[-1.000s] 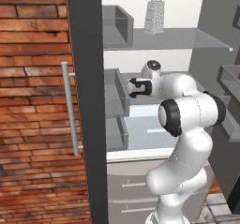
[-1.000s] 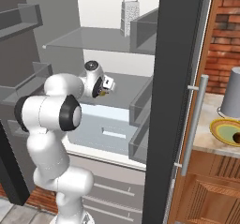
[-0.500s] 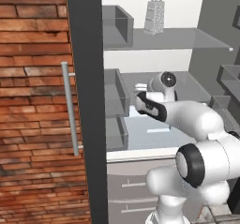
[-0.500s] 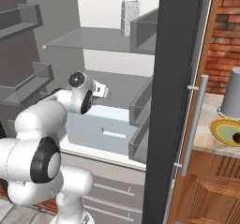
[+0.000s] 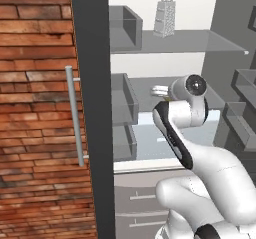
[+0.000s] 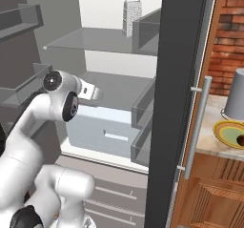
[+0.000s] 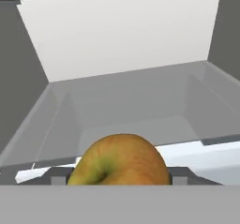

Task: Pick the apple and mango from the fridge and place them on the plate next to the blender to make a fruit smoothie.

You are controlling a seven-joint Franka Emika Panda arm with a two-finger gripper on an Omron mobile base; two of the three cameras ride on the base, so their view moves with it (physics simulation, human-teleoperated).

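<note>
Pincer point(image 7: 120, 183) sits hard against the apple point(image 7: 119, 160); whether it grips, I cannot tell. Fridge point(image 6: 178, 55) stands open, glass shelf point(image 5: 185, 42) bearing a grater point(image 5: 164, 13)

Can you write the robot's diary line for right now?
place: fridge open | end effector: apple close in front, hold unclear | plate: on counter

Open fridge point(image 6: 119, 93) shelf ahead, grey side bins point(image 6: 143, 108) narrowing passage, grater point(image 6: 132, 12) overhead

arm point(image 5: 200, 163) bent fwd, wrist point(image 6: 88, 91) level.
</note>
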